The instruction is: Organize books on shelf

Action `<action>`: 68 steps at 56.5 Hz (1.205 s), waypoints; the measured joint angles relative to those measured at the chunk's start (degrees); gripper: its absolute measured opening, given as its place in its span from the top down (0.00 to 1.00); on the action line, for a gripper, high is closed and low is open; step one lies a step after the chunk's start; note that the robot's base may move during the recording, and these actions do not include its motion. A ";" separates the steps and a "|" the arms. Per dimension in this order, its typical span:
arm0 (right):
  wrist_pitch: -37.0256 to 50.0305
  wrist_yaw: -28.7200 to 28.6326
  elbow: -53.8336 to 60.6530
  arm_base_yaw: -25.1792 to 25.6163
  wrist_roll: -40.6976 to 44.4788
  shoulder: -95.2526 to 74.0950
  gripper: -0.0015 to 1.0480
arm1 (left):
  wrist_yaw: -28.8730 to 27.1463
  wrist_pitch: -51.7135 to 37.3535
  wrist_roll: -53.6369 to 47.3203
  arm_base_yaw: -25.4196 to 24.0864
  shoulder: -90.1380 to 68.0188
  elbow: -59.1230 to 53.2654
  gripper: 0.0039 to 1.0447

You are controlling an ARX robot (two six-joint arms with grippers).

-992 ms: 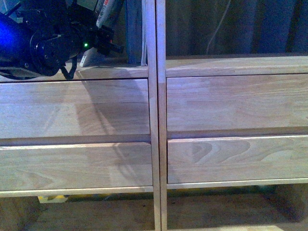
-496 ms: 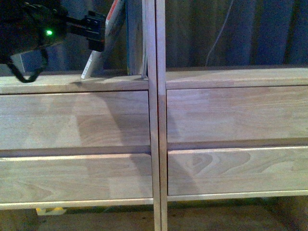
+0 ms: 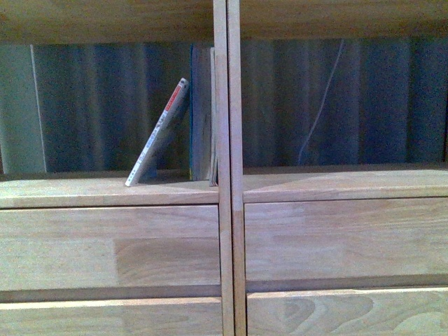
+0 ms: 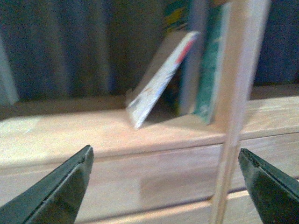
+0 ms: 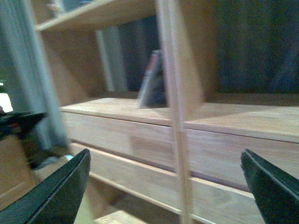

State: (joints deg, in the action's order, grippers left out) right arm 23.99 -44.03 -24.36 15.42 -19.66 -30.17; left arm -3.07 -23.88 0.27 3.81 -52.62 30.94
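Front view looks straight at the shelf [image 3: 222, 210], with its central upright dividing two open compartments above plain drawer fronts [image 3: 112, 255]. Inside the left compartment, at its right end, sit three books. A brownish book [image 3: 201, 112] with a teal edge and another thin book stand upright against the central upright. A thin white book [image 3: 157, 136] with a red-and-white spine is tilted, its foot resting on the compartment floor to the left and its top leaning right against the brownish one. The right compartment shows only a dark curtain [image 3: 364, 98] behind its open back, with a thin pale cable [image 3: 318, 105] hanging down it. Neither arm appears in this view.

Left wrist view shows the left gripper [image 4: 166, 179] with its jaws spread wide and nothing between them, held out in front of the shelf, facing the three books [image 4: 161, 79] from the near side without touching them.

Right wrist view, blurred, shows the right gripper [image 5: 166, 182] likewise spread wide and empty, near the drawer fronts and in line with the central upright.
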 joint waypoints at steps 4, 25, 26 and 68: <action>-13.81 19.26 -2.12 -4.92 7.26 2.43 0.19 | 0.94 -0.50 0.00 -1.03 1.99 -3.76 0.42; -18.95 43.82 13.42 -15.19 19.34 13.55 0.98 | 3.10 -3.65 -0.07 -3.63 14.58 -20.74 0.98; -18.82 43.82 13.86 -15.19 19.26 13.90 0.97 | 3.08 -3.63 -0.07 -3.65 15.10 -21.16 0.98; -24.41 43.87 21.68 -15.21 19.32 27.47 0.97 | 2.99 5.03 -0.07 -3.65 33.46 -30.29 0.98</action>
State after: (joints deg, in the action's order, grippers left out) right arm -0.43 -0.16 -2.68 0.21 -0.34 -2.70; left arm -0.08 -18.85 0.21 0.16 -19.16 0.64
